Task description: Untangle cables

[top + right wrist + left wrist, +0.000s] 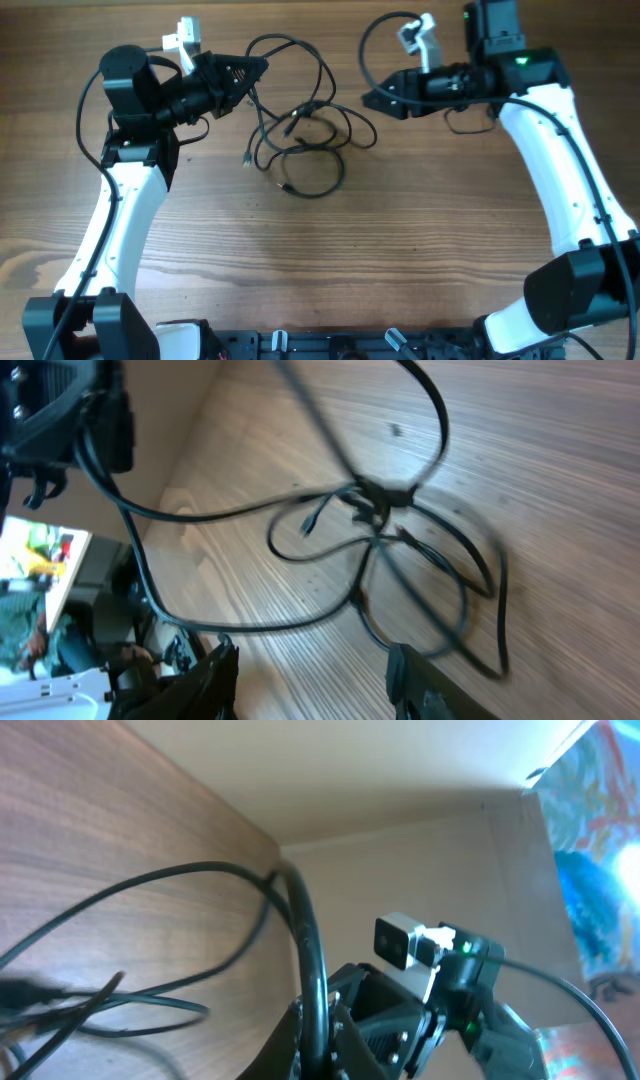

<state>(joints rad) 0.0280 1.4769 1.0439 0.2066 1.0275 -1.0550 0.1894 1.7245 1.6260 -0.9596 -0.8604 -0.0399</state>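
- Left gripper [318,1035] — jaws pinched almost together on one strand of the cables [305,140]. In the left wrist view the cord runs up from between the fingers and bends away over the wood.
- Right gripper [312,675] — jaws stand apart with bare wood between them and nothing held. It sits just beside the right edge of the bunch, pointing toward it.
- Held strand: leaves the left jaws at the upper left of the heap, arcs through a wide loop [285,39] toward the far side, then drops into the bunch.
- Knot [378,498]: the dense crossing near the middle, where several strands meet. The right wrist view is too blurred to show which strand passes over which.
- Plug ends [247,158]: small free ends lying flat at the lower left of the heap.
- Table [400,260]: wood-grain, under the tangle, part of which the left jaws hold up in the air.
- Step in hand, as judged: one strand is anchored at the left and the right side is free for a second hold. The work looks early, with loops overlapping throughout.
- Next move calls for the right jaws to close on a single strand beside the knot, not two at once. A slow pull away from the left anchor should follow, loosening the knot rather than cinching it.
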